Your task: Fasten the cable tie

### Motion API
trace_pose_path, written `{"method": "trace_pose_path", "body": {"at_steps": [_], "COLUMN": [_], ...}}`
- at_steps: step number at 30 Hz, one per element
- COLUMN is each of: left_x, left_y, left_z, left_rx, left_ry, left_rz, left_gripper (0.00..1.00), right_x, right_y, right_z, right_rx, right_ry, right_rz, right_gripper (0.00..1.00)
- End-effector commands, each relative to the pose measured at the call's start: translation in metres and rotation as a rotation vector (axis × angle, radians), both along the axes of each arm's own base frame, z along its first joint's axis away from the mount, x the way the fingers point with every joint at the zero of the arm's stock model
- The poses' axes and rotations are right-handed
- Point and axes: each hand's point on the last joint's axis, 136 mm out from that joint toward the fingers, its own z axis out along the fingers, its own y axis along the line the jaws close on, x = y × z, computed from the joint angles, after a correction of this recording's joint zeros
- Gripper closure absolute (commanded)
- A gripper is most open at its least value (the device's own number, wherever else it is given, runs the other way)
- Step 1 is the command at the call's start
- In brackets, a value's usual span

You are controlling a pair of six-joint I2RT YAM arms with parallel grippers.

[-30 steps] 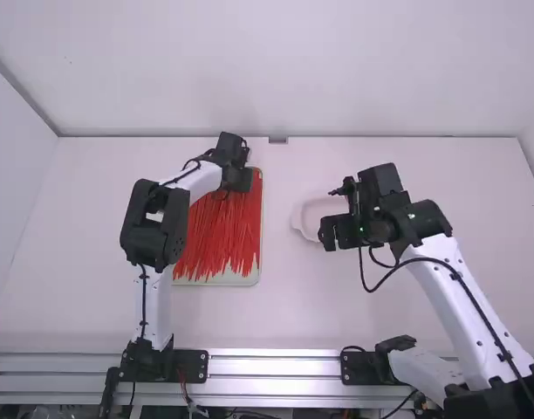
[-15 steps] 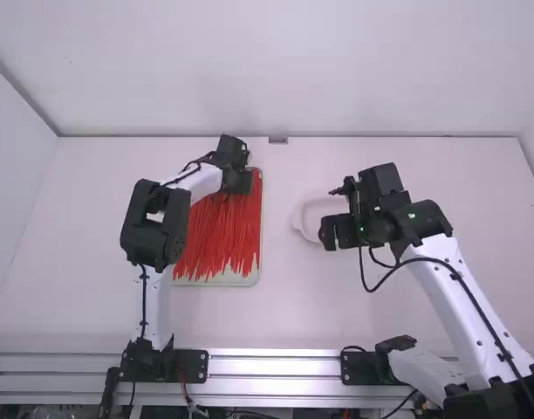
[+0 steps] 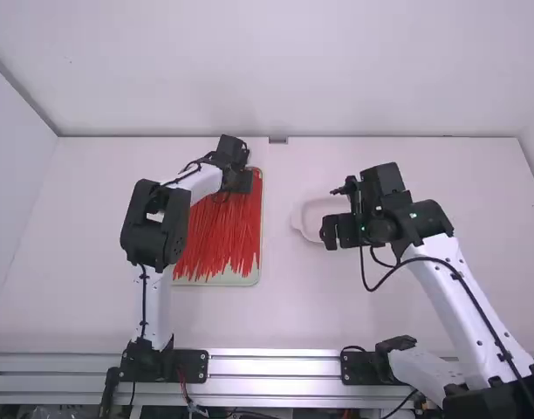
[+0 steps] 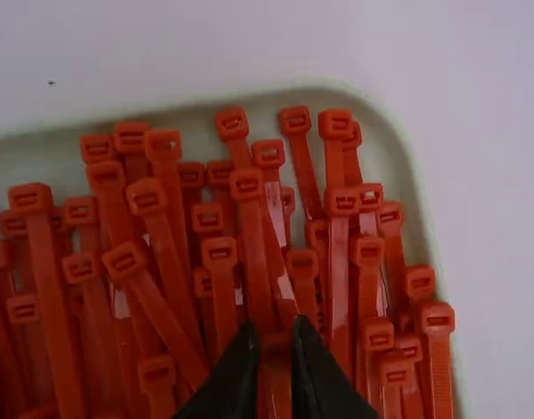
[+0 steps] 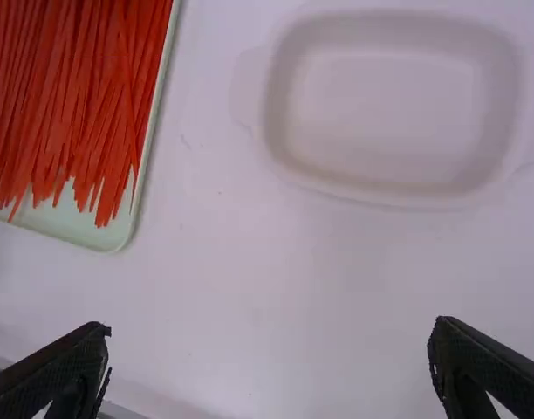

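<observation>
**Left gripper closing on one tie, nothing lifted yet**

High view: over the last second we see both arms hold almost still. The left gripper (image 3: pixel 239 179) stays low over the far end of the tray (image 3: pixel 257 272), and the right gripper (image 3: pixel 330 234) stays just beside the white dish (image 3: pixel 300 214). Left wrist view: the fingers are still closing around one cable tie (image 4: pixel 258 253) in the heap directly beneath them — we judge the grasp nearly made and the lift due next. Right wrist view: the fingers are spread wide and hold nothing, with the dish ahead.
</observation>
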Motion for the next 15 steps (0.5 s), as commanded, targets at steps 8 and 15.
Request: {"method": "trace_pose_path", "body": {"at_steps": [8,15], "left_x": [0.015,0.045], "left_y": [0.010,0.014], "left_z": [0.013,0.068], "left_rx": [0.043,0.020], "left_ry": [-0.022,-0.092], "left_rz": [0.086,0.106], "left_gripper": [0.98,0.98], "right_x": [0.002,0.001], "right_y": [0.002,0.008], "right_z": [0.014,0.015], "right_rx": [0.020,0.023], "right_ry": [-0.038,-0.046], "right_rz": [0.000,0.021], "right_gripper": [0.02,0.02]}}
